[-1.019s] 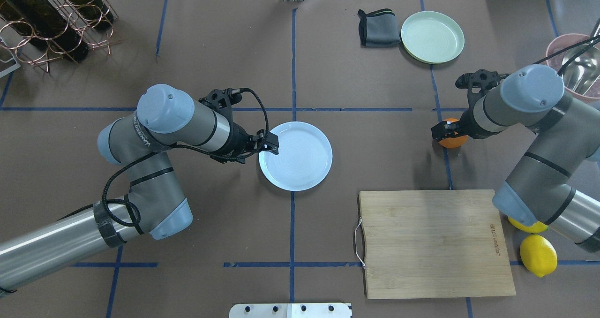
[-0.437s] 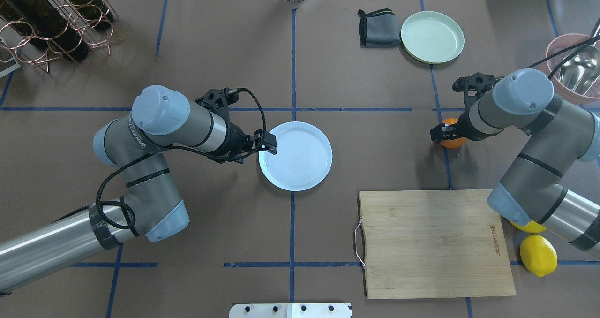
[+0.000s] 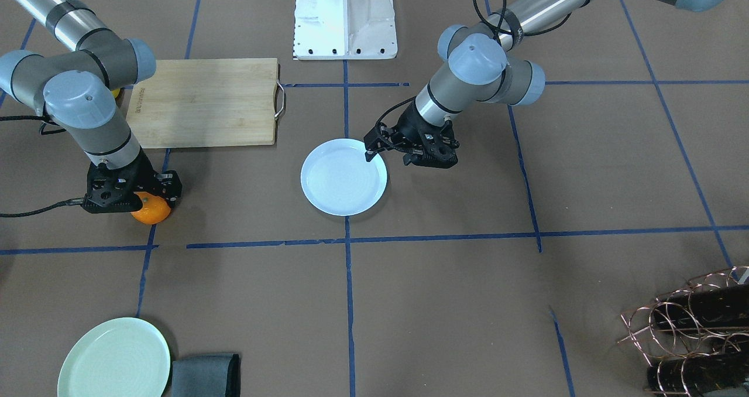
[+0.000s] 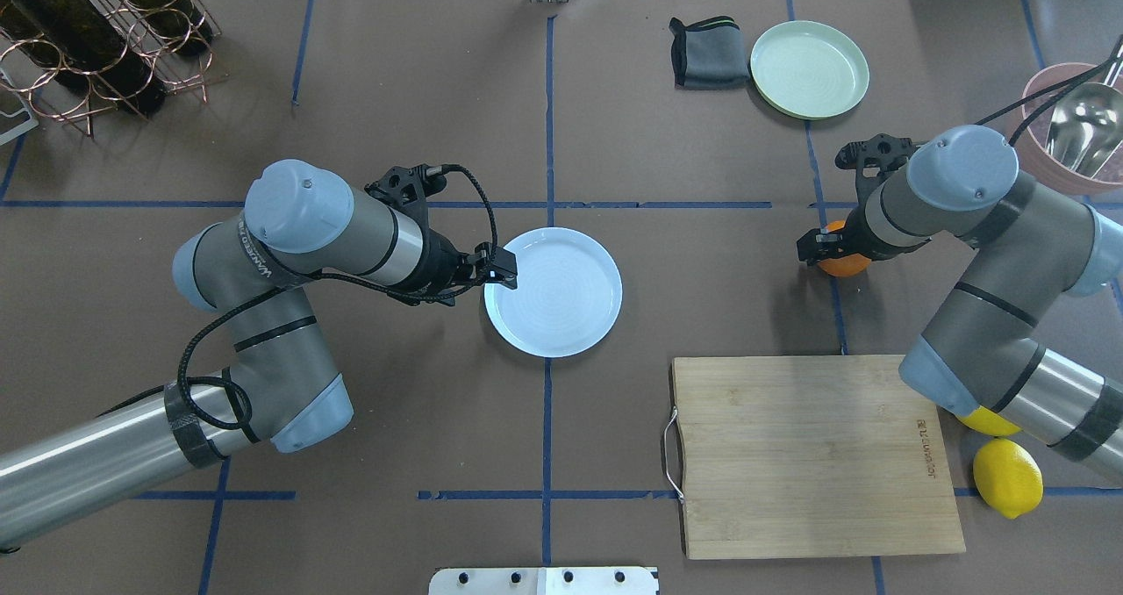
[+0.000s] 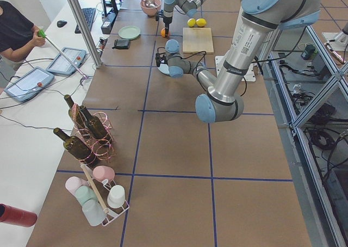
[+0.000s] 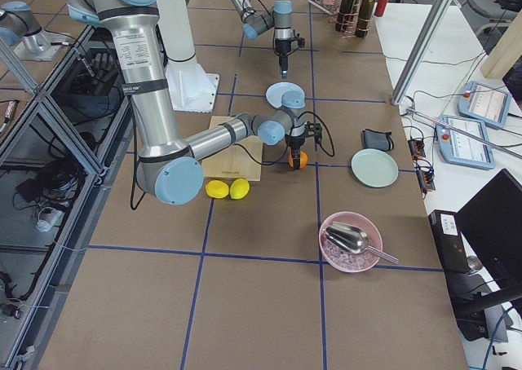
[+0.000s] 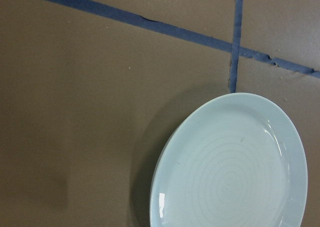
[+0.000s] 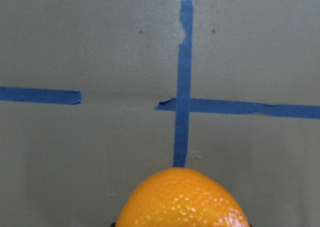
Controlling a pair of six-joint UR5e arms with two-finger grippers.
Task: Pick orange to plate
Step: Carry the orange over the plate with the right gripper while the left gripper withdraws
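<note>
Right gripper point(image 4: 825, 251): fingers starting to close around the orange point(image 4: 844, 263), which fills the bottom of the right wrist view with dark finger edges at either side. We cannot tell whether the fruit rests on the table or hangs just clear of it. It sits over a blue tape line, between the mint-green plate point(image 4: 809, 68) and the bamboo cutting board point(image 4: 811, 455), well apart from the pale blue plate point(image 4: 570, 301).

Left gripper point(image 4: 502, 272): poised at that plate's rim; its fingers are apart.

Two lemons point(image 4: 1007, 476) lie beside the board's far corner.
</note>
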